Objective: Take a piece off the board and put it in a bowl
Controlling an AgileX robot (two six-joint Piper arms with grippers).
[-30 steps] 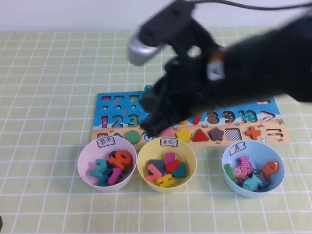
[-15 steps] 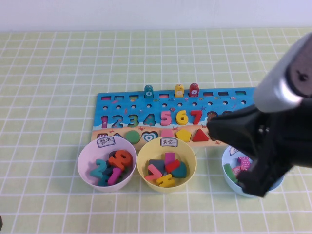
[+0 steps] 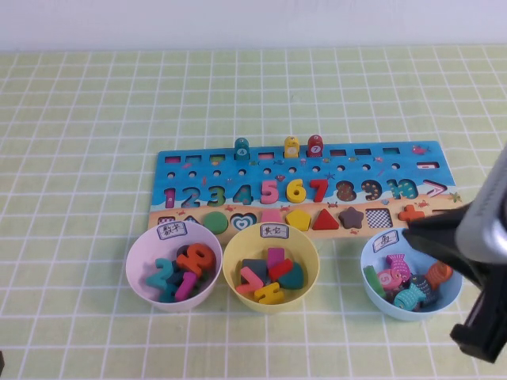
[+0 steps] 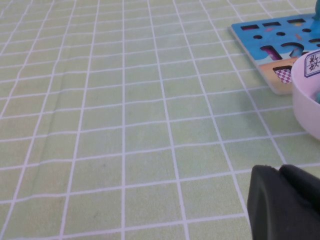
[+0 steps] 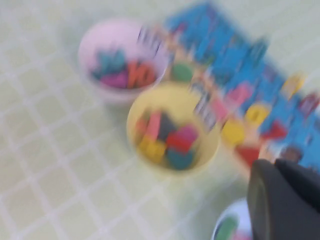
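The orange-red "10" piece (image 3: 196, 257) lies in the pale pink bowl (image 3: 139, 252) among other number pieces, in front of the board's left end. The board (image 3: 444, 166) lies across the middle of the table, and its "10" recess looks empty. My right gripper (image 3: 412, 236) hangs high at the right, over the light blue bowl, with its fingers together and nothing between them; the right wrist view (image 5: 280, 172) shows the pink bowl (image 5: 107, 37) blurred. My left gripper (image 4: 280, 172) is shut and empty over bare cloth left of the pink bowl (image 4: 305, 110).
A yellow bowl (image 3: 238, 255) of shape pieces stands in the middle and a light blue bowl (image 3: 372, 252) of fish pieces at the right. Three pegs (image 3: 291, 146) stand on the board's upper row. Green checked cloth covers the table.
My right arm has swung from over the board's left half back to the right, clear of the pink bowl. The bowls and board have not moved.
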